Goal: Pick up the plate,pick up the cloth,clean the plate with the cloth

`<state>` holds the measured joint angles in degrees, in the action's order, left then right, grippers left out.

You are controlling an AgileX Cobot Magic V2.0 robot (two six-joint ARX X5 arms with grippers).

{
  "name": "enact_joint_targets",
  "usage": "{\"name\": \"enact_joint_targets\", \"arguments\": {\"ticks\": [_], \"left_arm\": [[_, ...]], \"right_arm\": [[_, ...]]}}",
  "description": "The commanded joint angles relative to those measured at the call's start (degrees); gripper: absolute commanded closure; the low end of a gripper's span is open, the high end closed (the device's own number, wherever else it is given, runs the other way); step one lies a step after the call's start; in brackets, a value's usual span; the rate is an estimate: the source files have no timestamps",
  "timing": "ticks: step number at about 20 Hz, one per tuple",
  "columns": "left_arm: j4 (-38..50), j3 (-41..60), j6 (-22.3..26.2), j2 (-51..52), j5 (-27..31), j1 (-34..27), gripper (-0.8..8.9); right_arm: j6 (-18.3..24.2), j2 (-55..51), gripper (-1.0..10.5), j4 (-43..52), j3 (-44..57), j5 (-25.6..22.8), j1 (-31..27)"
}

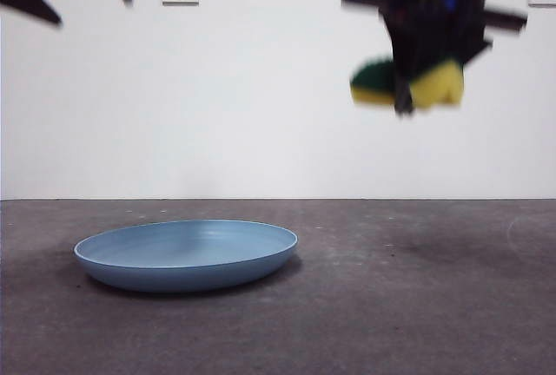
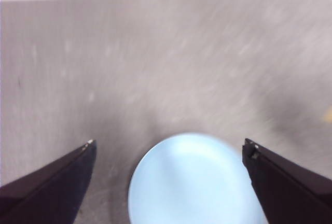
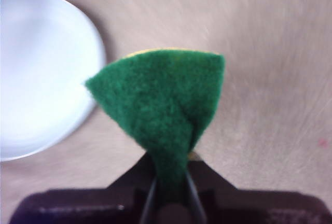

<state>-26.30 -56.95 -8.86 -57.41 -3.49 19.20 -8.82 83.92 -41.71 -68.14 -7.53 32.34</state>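
Two grippers aloft: right gripper (image 1: pixel 407 101) at one o'clock, jaws pinched on the sponge (image 1: pixel 408 82); left gripper (image 2: pixel 168 146) spread wide above the plate (image 1: pixel 186 253) on the table (image 1: pixel 417 305)

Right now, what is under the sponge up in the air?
Only bare grey table lies below the sponge, which the right end effector holds pinched high up. The blue plate sits off to the side, not beneath. Nothing there is covered.

Blurred in front view: right end effector (image 1: pixel 405 101) and pinched sponge (image 1: pixel 437 84). Cut off by left wrist frame edge: near part of plate (image 2: pixel 194 180).
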Motion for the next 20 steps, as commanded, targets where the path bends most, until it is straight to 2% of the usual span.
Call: {"name": "enact_joint_targets", "arguments": {"ticks": [1,4,12,13,16,17,18,20], "left_arm": [[-2.54,0.28,-0.7,5.25,-0.02,0.98,3.44],[-5.57,0.28,-1.53,9.49,-0.02,1.57,3.44],[-9.99,0.28,-1.66,9.92,0.15,1.77,3.44],[-10.1,0.28,-1.66,9.92,0.13,1.77,3.44],[-10.27,0.28,-1.66,9.92,0.07,1.77,3.44],[-10.27,0.28,-1.66,9.92,0.07,1.77,3.44],[-10.27,0.28,-1.66,9.92,0.09,1.77,3.44],[-10.27,0.28,-1.66,9.92,0.11,1.77,3.44]], "right_arm": [[-0.28,5.86,9.5,1.49,0.52,3.8,-2.71],[0.04,13.9,9.5,5.62,0.52,7.34,-5.29],[1.38,23.96,9.3,8.2,0.52,7.65,-6.51],[1.36,24.0,8.7,8.2,0.52,7.61,-6.49],[1.36,23.98,5.4,8.02,0.52,7.58,-6.43],[1.38,23.98,4.7,7.8,0.52,7.56,-6.47],[1.4,23.96,4.4,7.69,0.52,7.48,-6.47],[1.4,23.76,4.4,7.32,0.52,7.41,-6.45]]}}
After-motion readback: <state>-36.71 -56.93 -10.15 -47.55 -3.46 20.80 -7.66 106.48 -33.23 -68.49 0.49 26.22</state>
